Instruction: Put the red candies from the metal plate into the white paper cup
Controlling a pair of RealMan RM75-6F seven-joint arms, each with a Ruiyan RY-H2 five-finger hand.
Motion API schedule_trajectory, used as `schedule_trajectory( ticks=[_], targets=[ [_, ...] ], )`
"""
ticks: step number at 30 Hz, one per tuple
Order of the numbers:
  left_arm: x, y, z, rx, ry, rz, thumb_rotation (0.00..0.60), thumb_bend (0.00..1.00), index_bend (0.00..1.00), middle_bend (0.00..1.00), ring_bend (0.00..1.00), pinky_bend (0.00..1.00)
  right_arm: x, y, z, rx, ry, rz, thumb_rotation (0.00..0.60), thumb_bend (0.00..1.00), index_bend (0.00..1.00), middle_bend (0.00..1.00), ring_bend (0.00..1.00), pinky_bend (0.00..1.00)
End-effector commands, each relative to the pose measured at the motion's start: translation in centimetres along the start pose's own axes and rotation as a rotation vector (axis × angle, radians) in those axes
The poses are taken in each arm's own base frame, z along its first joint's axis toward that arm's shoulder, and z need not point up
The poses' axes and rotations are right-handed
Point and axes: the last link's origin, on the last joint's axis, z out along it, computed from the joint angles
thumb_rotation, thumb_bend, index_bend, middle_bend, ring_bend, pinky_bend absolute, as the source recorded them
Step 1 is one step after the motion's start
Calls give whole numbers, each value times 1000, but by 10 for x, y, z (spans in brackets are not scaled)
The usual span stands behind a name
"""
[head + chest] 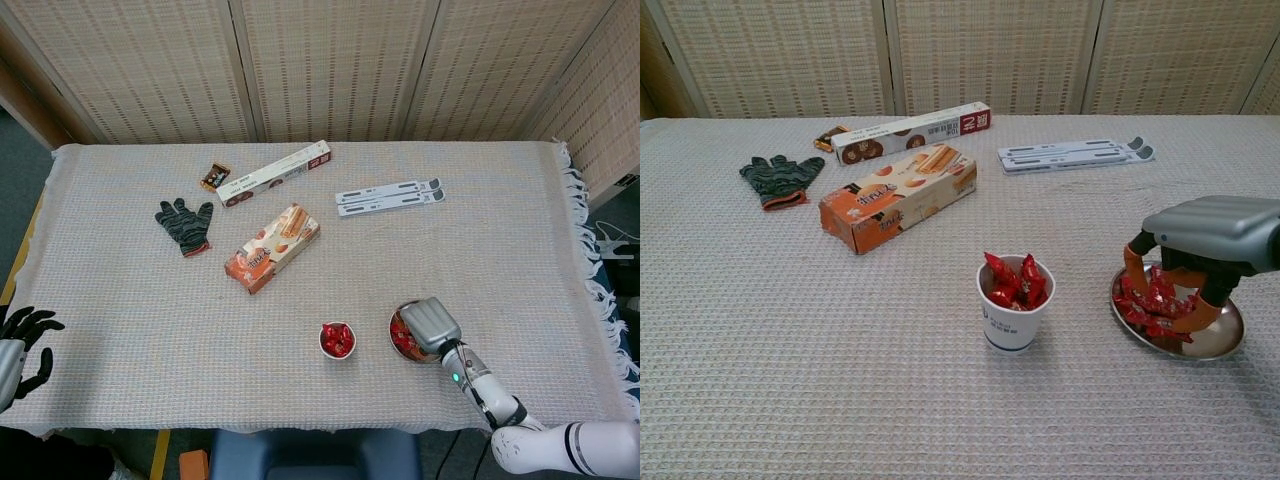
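**My right hand down in the candy plate**

My right hand [1200, 262] is lowered over the metal plate [1225, 342], palm down, orange fingertips [1134, 270] reaching into the pile of red candies [1152, 300]. The fingers curl around the pile, but I cannot tell whether they have actually closed on a candy. The plate sits at the near right of the table [120, 260]. Just to its left stands the white paper cup [1013, 316], apart from the plate, with red candies heaped above its rim.

My left hand [22, 343] hangs at the near left edge, fingers spread and holding nothing.

Farther back lie an orange biscuit box [898, 197], a dark glove [780, 178], a long white box [912, 132] and a grey stand [1075, 154].
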Motion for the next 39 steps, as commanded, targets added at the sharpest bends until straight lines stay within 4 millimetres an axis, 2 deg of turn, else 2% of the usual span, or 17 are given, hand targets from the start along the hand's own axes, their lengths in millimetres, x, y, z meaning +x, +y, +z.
schedule_trajectory(
  ticks=[1,33,39],
  targets=[
    [0,0,0,2,1,-1,600,618,315,183,96,304,-3,0,1,-3,-10,-5,600,92,481,915,817,1000],
    [1,-2,-3,1,-2,-11,600,618,314,183,96,304,-22,5,12,-17,-67,-9,600,93,509,915,818,1000],
    [1,-1,-4,0,0,-11,600,619,314,183,96,304,-20,5,11,-8,-49,7,600,168,568,915,818,1000]
  ],
)
